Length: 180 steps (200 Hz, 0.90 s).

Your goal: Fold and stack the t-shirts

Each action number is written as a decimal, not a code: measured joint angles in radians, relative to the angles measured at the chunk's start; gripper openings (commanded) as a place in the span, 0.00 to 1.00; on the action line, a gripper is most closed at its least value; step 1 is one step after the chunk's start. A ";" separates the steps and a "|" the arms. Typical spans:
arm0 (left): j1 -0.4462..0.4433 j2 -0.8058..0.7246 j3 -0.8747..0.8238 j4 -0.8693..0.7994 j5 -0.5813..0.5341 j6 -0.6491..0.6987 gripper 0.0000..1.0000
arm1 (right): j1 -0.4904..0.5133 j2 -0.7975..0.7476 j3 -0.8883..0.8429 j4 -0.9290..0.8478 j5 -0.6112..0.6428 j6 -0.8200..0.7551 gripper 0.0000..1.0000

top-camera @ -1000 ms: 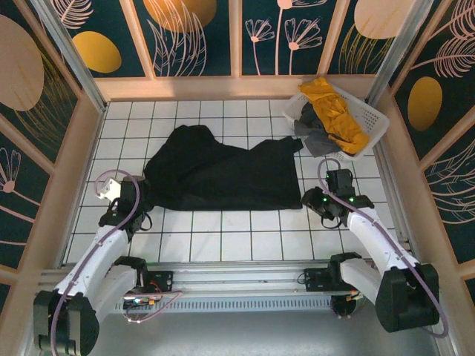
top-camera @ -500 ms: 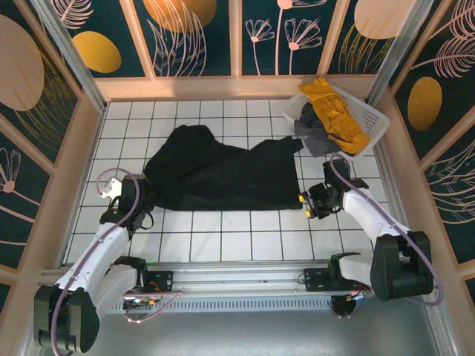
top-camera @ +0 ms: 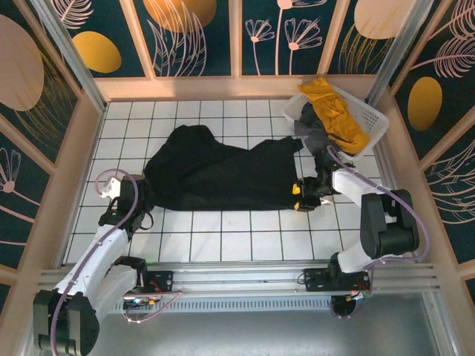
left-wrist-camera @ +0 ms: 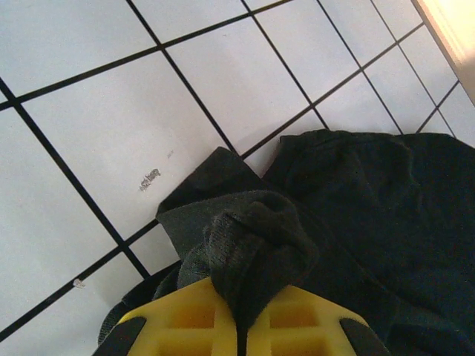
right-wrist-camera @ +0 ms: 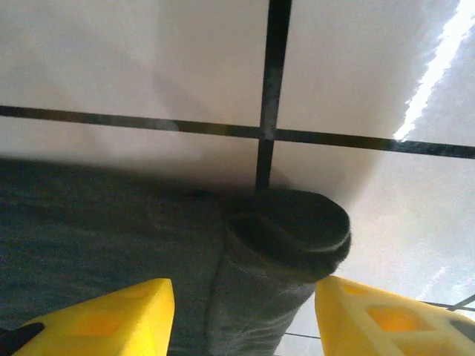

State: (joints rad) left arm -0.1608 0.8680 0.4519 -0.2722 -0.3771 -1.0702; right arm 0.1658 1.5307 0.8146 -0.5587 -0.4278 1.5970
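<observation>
The black t-shirt [top-camera: 223, 174] lies spread and wrinkled across the middle tiles. My left gripper [top-camera: 141, 199] is at its lower left corner. In the left wrist view this gripper [left-wrist-camera: 241, 315] is shut on a bunched fold of the black t-shirt [left-wrist-camera: 252, 245]. My right gripper [top-camera: 298, 198] is at the lower right corner. Seen from the right wrist, that gripper [right-wrist-camera: 245, 311] is open, its yellow fingers [right-wrist-camera: 126, 315] straddling a rolled edge of the black t-shirt [right-wrist-camera: 286, 237] without pinching it. The mustard yellow t-shirt [top-camera: 335, 111] and dark grey t-shirt [top-camera: 312, 135] lie in the basket.
A white slotted basket [top-camera: 371, 115] sits tilted at the back right corner. Wooden walls [top-camera: 74, 170] frame the tiled floor [top-camera: 237, 237] on the left, back and right. Bare tiles lie in front of the black shirt, towards the arm bases.
My right arm has shifted slightly left at the black shirt's lower right corner, and its jaws now straddle the rolled edge. The left gripper has kept its hold.
</observation>
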 measured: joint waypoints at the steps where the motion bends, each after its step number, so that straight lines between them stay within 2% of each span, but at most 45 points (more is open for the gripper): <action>1: 0.000 0.000 0.000 0.000 0.000 0.000 0.05 | 0.000 0.001 0.000 0.001 -0.001 0.002 0.56; 55: 0.000 -0.005 0.001 0.000 0.000 0.016 0.04 | -0.002 0.064 0.002 -0.011 -0.017 0.062 0.58; 110: 0.000 -0.005 0.011 0.003 0.000 0.023 0.02 | -0.002 0.080 0.002 -0.042 -0.020 0.056 0.51; 137: 0.000 -0.006 0.012 0.003 0.000 0.027 0.02 | -0.002 0.047 -0.003 -0.075 -0.019 0.040 0.45; 180: 0.000 -0.005 0.012 0.004 0.003 0.029 0.02 | -0.001 -0.049 -0.042 -0.122 -0.019 0.032 0.43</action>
State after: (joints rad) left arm -0.1608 0.8627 0.4641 -0.2684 -0.3737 -1.0409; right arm 0.1646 1.4815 0.7727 -0.6804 -0.4473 1.6291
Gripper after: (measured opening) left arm 0.074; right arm 0.439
